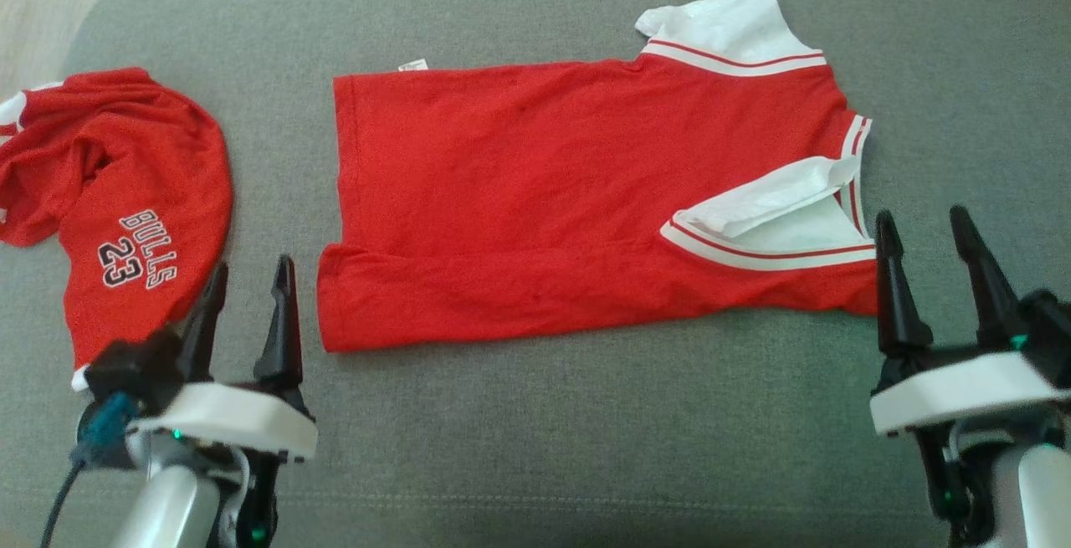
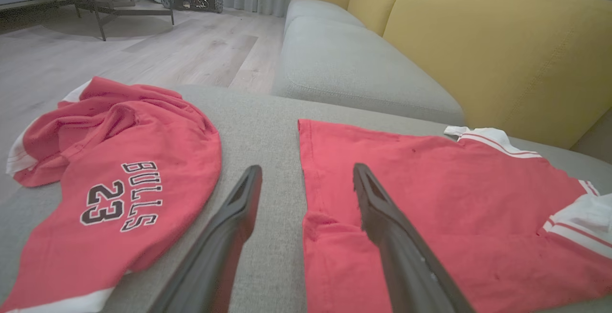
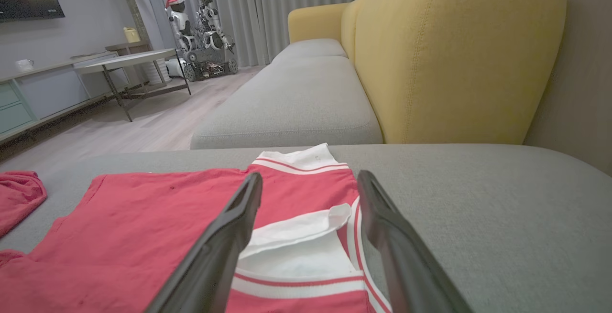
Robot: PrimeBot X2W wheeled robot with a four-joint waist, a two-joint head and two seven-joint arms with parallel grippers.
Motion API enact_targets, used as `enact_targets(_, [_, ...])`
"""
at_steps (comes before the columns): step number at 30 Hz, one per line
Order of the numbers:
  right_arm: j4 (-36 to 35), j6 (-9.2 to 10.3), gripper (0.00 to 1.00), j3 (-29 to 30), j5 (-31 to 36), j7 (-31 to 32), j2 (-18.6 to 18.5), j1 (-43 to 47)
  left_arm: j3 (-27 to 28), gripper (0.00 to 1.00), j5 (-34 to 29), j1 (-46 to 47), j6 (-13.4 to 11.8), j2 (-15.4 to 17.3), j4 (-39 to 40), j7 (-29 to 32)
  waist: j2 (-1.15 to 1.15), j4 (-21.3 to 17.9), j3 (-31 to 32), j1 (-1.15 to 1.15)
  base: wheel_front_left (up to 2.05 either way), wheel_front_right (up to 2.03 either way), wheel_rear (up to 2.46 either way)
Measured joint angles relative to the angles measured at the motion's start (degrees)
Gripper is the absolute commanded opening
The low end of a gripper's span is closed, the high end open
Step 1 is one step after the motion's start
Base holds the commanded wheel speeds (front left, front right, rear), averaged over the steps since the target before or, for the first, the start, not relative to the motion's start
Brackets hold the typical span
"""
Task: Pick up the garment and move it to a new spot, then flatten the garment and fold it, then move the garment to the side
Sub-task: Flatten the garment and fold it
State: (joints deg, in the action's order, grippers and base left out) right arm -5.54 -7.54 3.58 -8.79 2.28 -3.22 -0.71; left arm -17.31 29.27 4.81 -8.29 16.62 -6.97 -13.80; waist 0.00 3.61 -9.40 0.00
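Overhead, red garment (image 1: 544, 197) spread out, wrist views add yellow backrest (image 3: 454, 55)

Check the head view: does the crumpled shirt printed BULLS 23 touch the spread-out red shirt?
No: a strip of bare grey cushion separates the crumpled shirt from the spread-out shirt.

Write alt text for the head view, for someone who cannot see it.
A red shirt with white sleeves lies mostly flat on a grey cushion, with a crumpled red garment printed BULLS 23 to its left. The left gripper and right gripper sit open at the lower corners, holding nothing.
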Motion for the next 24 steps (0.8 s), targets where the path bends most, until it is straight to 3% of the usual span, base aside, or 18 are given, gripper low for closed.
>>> enact_targets(24, [-1.21,0.0,1.0,0.46,-1.33,2.76,0.62,2.44,-1.2,1.0,0.14,-2.05,-0.24,1.04,0.9,2.23,0.0,0.16,0.22,0.0,0.0,0.0,0.0])
